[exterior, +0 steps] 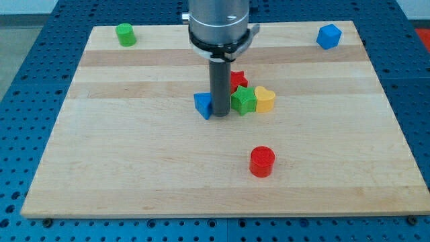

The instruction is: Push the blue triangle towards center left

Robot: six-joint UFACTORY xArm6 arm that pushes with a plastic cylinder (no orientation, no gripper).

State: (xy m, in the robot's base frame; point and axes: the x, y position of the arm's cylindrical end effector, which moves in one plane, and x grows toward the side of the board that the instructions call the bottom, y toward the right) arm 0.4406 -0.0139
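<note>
Camera view shows the tip point(220, 114) touching the blue triangle point(203, 105) on its right, near the board's middle, beside the green star point(243, 100). No jaws exist on this rod.

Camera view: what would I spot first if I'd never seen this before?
Probably the big dark rod coming down from the view's top, my tip right beside the blue triangle near the board's middle. Just to the view's right huddle a green star, a yellow block and a half-hidden red block. A red cylinder stands alone lower down.
</note>
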